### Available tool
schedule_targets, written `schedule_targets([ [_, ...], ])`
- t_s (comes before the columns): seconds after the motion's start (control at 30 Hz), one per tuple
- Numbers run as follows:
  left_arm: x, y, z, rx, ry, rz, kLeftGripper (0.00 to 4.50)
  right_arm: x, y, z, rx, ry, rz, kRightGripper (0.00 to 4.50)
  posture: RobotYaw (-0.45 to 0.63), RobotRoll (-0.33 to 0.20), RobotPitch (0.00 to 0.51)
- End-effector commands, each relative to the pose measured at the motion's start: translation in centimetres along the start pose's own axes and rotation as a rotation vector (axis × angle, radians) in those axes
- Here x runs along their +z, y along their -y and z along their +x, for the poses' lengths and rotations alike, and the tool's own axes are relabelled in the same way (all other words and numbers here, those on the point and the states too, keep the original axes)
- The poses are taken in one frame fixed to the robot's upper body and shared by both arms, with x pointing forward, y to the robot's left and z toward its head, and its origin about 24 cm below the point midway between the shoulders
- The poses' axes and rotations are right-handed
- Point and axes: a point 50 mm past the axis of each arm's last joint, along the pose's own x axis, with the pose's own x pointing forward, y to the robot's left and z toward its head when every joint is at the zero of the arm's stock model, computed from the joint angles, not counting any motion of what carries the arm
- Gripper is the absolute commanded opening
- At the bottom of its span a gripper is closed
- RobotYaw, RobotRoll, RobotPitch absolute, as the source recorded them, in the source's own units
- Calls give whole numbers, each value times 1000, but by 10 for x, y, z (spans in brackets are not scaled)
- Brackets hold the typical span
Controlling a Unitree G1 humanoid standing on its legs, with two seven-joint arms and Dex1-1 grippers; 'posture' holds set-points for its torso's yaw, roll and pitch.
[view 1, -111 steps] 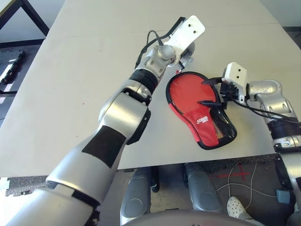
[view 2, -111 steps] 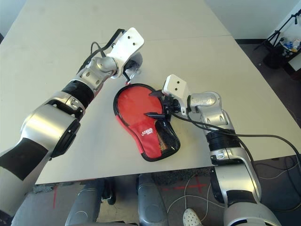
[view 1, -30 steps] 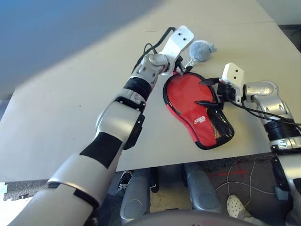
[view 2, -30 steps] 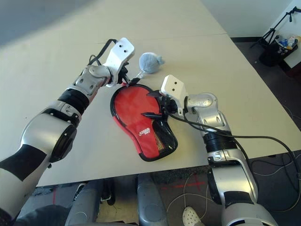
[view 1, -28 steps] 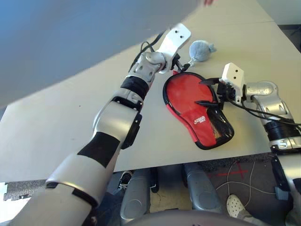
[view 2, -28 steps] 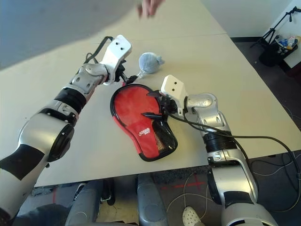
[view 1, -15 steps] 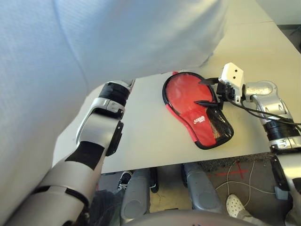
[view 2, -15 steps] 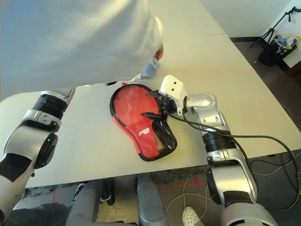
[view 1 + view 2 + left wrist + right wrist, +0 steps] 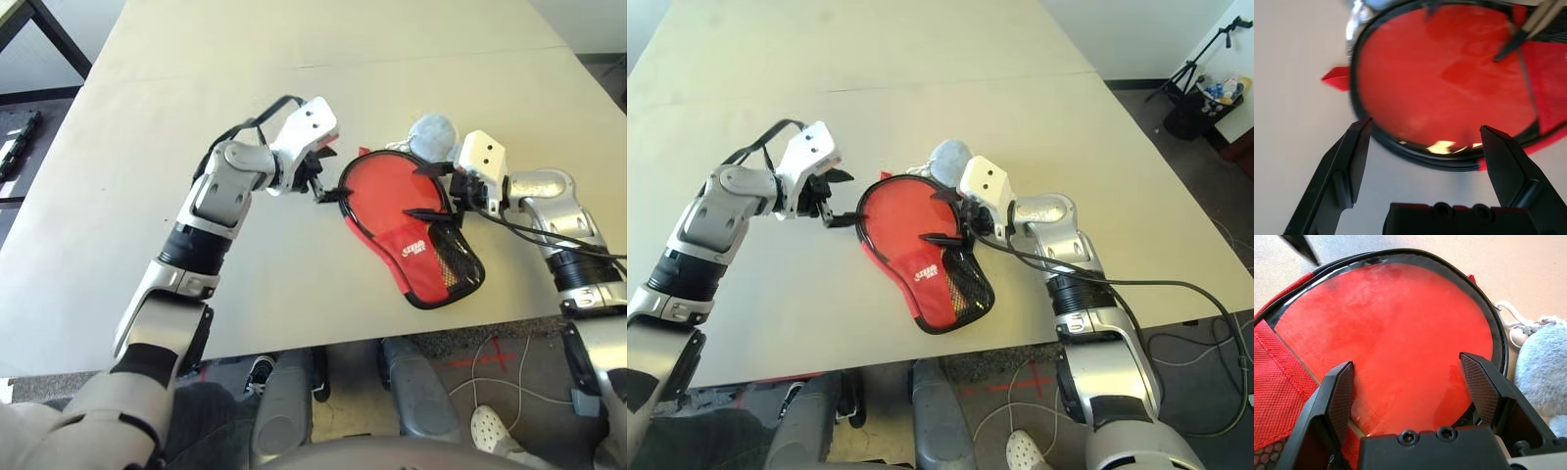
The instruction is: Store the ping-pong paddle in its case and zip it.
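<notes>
The case lies flat near the table's front edge, red fabric with a black mesh pocket and a white logo. At its round end, the ping-pong paddle's glossy red face shows inside the black rim; its handle is hidden under the fabric. My left gripper is open just off the round end's left edge, its fingers pointing at the rim. My right gripper hovers open over the red face from the right, with nothing between its fingers.
A grey soft lump lies against the far right of the round end, tied to a white ring and cord. A small red tab sticks out at the rim. Bare table stretches behind and to the left.
A person's white sleeve that covered the left and far side is gone. My left arm has pulled back from the case's far end to its left edge. The grey lump sits closer to the case.
</notes>
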Motion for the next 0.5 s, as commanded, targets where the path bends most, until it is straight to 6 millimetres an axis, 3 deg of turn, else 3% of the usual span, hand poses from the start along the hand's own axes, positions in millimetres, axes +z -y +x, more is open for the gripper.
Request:
schedule_targets([
  [0.03, 0, 14, 8, -65, 11, 4, 4472, -37, -27, 16, 122, -149, 88, 4500, -100, 0, 242],
  [0.5, -27, 22, 42, 10, -103, -162, 4472, -33, -24, 7, 90, -133, 103, 4500, -134, 0, 234],
])
